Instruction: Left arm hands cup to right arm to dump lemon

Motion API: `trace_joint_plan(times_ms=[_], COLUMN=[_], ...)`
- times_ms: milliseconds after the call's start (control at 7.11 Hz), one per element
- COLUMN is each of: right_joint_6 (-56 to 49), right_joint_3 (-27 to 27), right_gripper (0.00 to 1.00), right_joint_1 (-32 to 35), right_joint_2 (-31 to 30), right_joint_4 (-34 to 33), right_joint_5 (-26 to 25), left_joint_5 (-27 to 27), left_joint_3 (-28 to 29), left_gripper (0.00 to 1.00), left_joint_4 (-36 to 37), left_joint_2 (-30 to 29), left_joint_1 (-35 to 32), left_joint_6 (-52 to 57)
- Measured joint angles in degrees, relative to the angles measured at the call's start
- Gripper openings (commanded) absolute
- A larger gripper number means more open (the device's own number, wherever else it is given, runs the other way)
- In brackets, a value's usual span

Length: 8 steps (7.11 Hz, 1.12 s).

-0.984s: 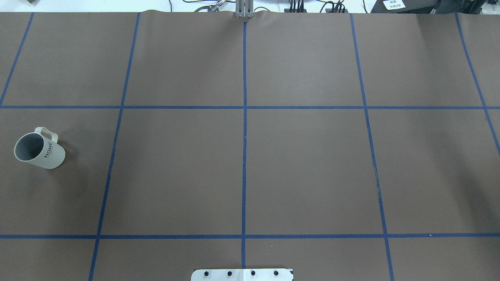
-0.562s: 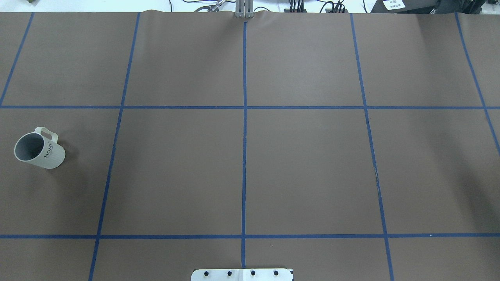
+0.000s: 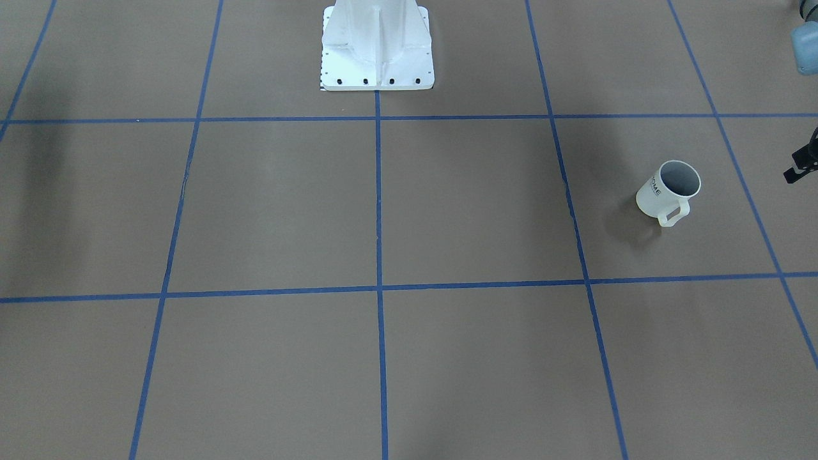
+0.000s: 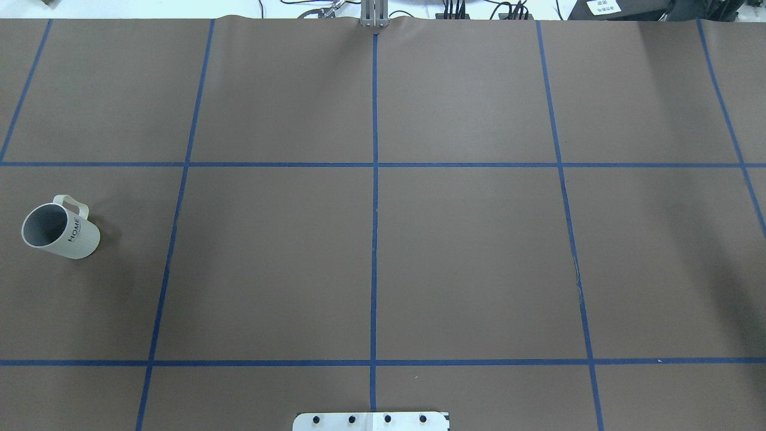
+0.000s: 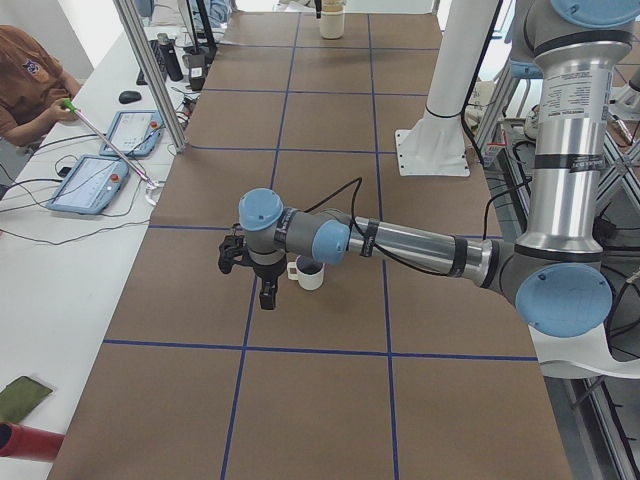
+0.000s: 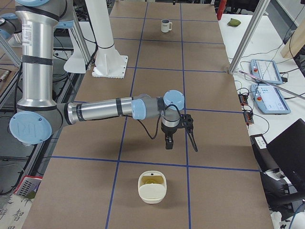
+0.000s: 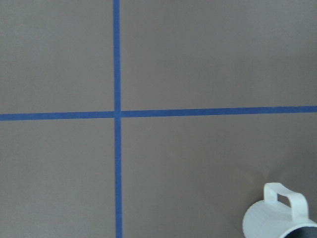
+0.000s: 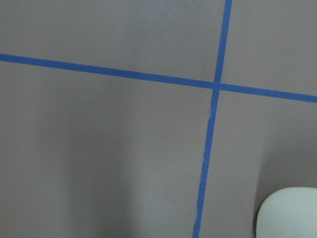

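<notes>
The cup (image 4: 60,230) stands upright on the brown table at its left end, with "HOME" on its side. It also shows in the front view (image 3: 668,191), the left side view (image 5: 310,272) and the left wrist view (image 7: 280,218). Its inside shows only grey; the lemon is not in view there. My left gripper (image 5: 266,293) hangs over the table close beside the cup; only a black bit of it shows at the front view's edge (image 3: 802,166). I cannot tell whether it is open. My right gripper (image 6: 180,143) hangs over the table's right end; I cannot tell its state.
A cream rounded-square bowl (image 6: 152,187) with something yellowish inside sits near the right end, in front of the right gripper; its corner shows in the right wrist view (image 8: 287,215). The white robot pedestal (image 3: 377,45) stands at mid-table. Tablets (image 5: 90,180) and a person (image 5: 25,80) are beside the table.
</notes>
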Motion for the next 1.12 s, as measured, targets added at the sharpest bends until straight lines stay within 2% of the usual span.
trace_joint_plan(times_ms=[422, 1125], right_joint_6=[5.28, 6.30], right_joint_3=[0.41, 0.85], right_gripper=[1.00, 1.00], right_joint_1=[0.04, 0.04], right_joint_2=[-0.60, -0.91], right_joint_4=[0.29, 1.32], right_joint_5=[0.44, 1.19], left_joint_5=[0.35, 0.59], left_joint_3=[0.30, 2.40], left_gripper=[1.00, 1.00], left_joint_4=[0.56, 3.77], left_joint_2=[-0.05, -0.72], left_joint_1=[-1.23, -3.74], left_joint_6=[0.78, 7.52])
